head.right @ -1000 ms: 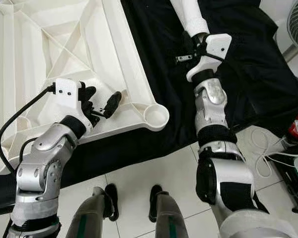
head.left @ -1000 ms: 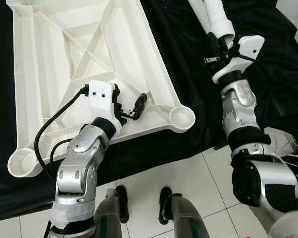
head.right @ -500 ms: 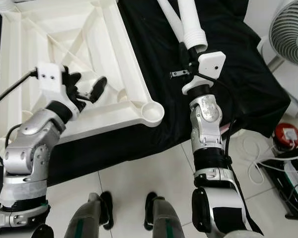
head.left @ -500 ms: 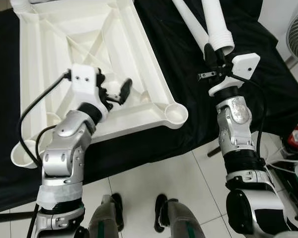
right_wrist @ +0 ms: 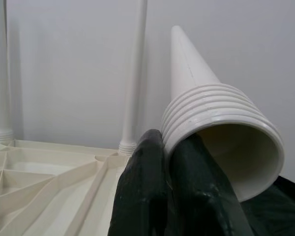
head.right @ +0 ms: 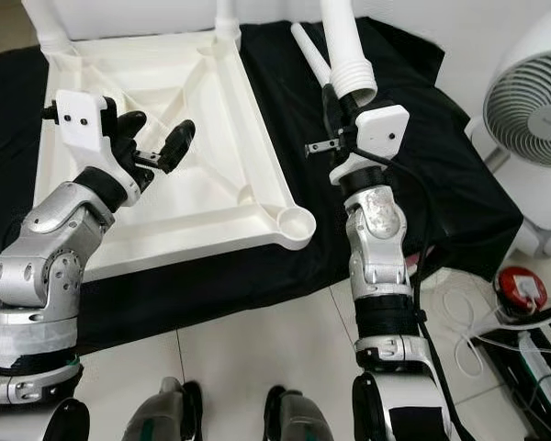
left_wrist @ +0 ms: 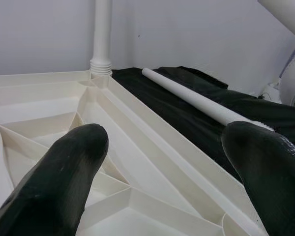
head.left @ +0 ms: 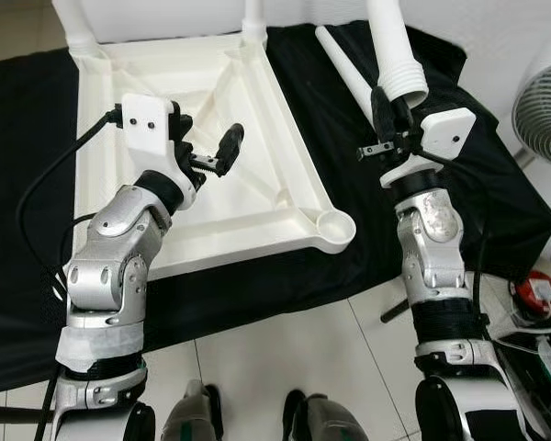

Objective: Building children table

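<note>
A white plastic tabletop (head.left: 285,156) lies upside down on a black cloth, ribs up. Two white legs (left_wrist: 102,34) stand in its far corner sockets. The near right corner socket (head.left: 335,226) is empty. My left gripper (head.left: 207,147) hovers open above the ribbed underside, nothing between its fingers (left_wrist: 64,172). My right gripper (head.left: 388,108) is to the right over the cloth, shut on the rim of the threaded end of another white leg (head.left: 393,50), which points up and away. A further loose leg (head.left: 344,78) lies on the cloth beside it.
A white fan (head.left: 546,110) stands on the floor at the right. A red object (head.left: 537,294) and cables lie on the tiles below it. The cloth's front edge (head.left: 257,308) runs just ahead of my feet.
The camera has pulled back and tilted up. My left gripper has risen higher over the tabletop, still open. My right gripper keeps the leg, now held more upright.
</note>
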Tool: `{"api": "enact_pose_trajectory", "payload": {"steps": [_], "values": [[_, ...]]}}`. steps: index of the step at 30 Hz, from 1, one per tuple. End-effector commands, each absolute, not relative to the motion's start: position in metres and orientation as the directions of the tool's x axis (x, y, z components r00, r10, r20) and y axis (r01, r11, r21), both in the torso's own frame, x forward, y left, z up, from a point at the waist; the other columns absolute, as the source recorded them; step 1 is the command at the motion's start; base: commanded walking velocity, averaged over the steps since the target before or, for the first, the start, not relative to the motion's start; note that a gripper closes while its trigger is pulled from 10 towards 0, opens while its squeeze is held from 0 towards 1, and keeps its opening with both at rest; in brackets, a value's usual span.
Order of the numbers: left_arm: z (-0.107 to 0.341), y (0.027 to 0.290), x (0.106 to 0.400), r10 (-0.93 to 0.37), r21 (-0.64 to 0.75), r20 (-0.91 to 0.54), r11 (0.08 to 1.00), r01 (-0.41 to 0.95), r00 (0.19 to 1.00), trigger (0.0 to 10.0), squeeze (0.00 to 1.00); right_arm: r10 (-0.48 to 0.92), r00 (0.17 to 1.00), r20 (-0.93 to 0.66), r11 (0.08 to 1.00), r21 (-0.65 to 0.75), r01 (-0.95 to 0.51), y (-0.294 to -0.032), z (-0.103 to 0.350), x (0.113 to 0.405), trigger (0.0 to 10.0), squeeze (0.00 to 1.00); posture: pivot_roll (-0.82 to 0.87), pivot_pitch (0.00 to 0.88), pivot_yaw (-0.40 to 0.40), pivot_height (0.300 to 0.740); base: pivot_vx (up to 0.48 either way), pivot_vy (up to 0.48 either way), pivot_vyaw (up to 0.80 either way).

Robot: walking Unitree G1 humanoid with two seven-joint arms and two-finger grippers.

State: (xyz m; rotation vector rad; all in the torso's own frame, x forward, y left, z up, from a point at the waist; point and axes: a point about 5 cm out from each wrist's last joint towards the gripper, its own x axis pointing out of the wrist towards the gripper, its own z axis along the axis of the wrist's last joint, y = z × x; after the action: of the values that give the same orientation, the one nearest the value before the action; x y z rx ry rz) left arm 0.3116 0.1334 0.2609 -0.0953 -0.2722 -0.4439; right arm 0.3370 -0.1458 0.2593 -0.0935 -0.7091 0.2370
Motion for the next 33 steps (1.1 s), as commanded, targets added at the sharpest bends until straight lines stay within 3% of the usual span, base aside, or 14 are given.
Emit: {"api": "enact_pose_trajectory", "payload": {"steps": [1, 8, 11, 13, 15, 22, 33], "values": [[0.258, 0.121, 0.308, -0.583, -0.010, 0.268, 0.794, 0.607, 0.767, 10.0, 0.00, 0.256, 0.702, 0.664, 0.965, -0.212, -0.152, -0.142, 0.255, 0.327, 10.0, 0.00, 0.05, 0.063, -0.028, 0.740, 0.000, 0.000, 0.00], [0.254, 0.112, 0.304, -0.705, -0.033, 0.251, 0.678, 0.734, 0.663, 10.0, 0.00, 0.288, 0.676, 0.678, 0.955, -0.258, -0.148, -0.133, 0.245, 0.315, 10.0, 0.00, 0.05, 0.046, -0.032, 0.740, 0.000, 0.000, 0.00], [0.251, 0.101, 0.299, -0.821, -0.094, 0.244, 0.510, 0.855, 0.516, 10.0, 0.00, 0.380, 0.660, 0.648, 0.921, -0.329, -0.206, -0.119, 0.231, 0.303, 10.0, 0.00, 0.04, 0.038, -0.034, 0.740, 0.000, 0.000, 0.00], [0.252, 0.099, 0.298, -0.843, -0.128, 0.250, 0.458, 0.879, 0.476, 10.0, 0.00, 0.406, 0.656, 0.636, 0.909, -0.355, -0.219, -0.116, 0.226, 0.300, 10.0, 0.00, 0.04, 0.035, -0.034, 0.740, 0.000, 0.000, 0.00], [0.252, 0.099, 0.298, -0.843, -0.128, 0.250, 0.458, 0.879, 0.476, 10.0, 0.00, 0.406, 0.656, 0.636, 0.909, -0.355, -0.219, -0.116, 0.226, 0.300, 10.0, 0.00, 0.04, 0.035, -0.034, 0.740, 0.000, 0.000, 0.00], [0.258, 0.094, 0.309, -0.876, -0.330, 0.299, 0.278, 0.902, 0.379, 10.0, 0.00, 0.492, 0.665, 0.561, 0.862, -0.422, -0.282, -0.106, 0.202, 0.292, 10.0, 0.00, 0.04, 0.045, -0.035, 0.740, 0.000, 0.000, 0.00], [0.268, 0.095, 0.324, -0.873, -0.435, 0.335, 0.190, 0.880, 0.354, 10.0, 0.00, 0.614, 0.641, 0.461, 0.781, -0.476, -0.405, -0.088, 0.178, 0.275, 10.0, 0.00, 0.03, 0.066, -0.027, 0.740, 0.000, 0.000, 0.00]]}}
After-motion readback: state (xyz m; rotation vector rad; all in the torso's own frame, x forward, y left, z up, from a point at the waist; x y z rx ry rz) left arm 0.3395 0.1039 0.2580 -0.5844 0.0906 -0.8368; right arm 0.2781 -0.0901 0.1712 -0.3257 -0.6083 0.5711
